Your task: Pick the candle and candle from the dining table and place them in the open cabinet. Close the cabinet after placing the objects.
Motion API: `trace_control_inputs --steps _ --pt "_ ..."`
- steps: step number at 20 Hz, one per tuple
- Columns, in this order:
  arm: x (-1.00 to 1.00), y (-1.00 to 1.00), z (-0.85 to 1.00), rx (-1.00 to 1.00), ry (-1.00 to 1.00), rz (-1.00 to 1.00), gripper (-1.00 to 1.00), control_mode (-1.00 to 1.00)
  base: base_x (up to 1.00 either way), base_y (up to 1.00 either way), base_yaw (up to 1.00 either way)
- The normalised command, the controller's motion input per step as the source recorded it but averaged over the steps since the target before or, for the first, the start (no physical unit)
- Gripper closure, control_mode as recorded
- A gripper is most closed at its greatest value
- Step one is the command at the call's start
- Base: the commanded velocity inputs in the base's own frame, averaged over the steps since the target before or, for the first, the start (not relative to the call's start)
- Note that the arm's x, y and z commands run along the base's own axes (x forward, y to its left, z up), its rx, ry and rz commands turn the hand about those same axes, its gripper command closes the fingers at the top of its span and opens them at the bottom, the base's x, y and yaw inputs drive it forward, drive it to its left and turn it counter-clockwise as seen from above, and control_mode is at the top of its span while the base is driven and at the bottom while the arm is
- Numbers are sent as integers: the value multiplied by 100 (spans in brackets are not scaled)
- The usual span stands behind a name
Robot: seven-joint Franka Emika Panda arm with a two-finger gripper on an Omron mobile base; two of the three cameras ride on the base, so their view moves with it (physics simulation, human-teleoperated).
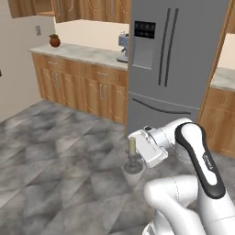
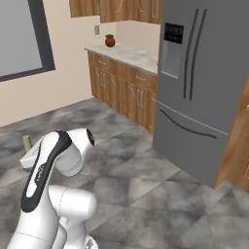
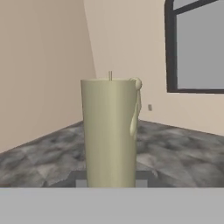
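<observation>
Beige wax taper candle [image 1: 131, 146] sits upright on its round dark dish, clamped in the gripper [image 1: 137, 153] with the fingers closed tight on it. It's carried above the grey stone-look floor [image 1: 55, 151] near the steel fridge [image 1: 176, 64], kept vertical presumably so it goes onto the cabinet shelf standing. Smooth cylinder, one drip down the side.

Tall grey fridge [image 1: 176, 69] w/ two long dark handles & a dispenser panel stood at the far side. Left of it ran a stone-topped counter [image 1: 78, 53] over wood drawers. A small brown pot [image 1: 54, 41] sat at its far-left end, a pale blue appliance [image 1: 123, 46] just beside the fridge. Dark-framed window [image 2: 22, 39] on the left wall; grey marbled floor [image 1: 55, 156].
</observation>
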Motion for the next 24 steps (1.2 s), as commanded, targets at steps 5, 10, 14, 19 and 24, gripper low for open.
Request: trace_control_inputs --steps 5,10,14,19,24 --pt "0 0 0 0 0 0 100 100 65 28 0" --pt "0 0 0 0 0 0 100 100 65 29 0" --pt "0 0 0 0 0 0 100 100 65 29 0" --pt "0 0 0 0 0 0 100 100 64 31 0" --pt "0 0 0 0 0 0 100 100 66 27 0"
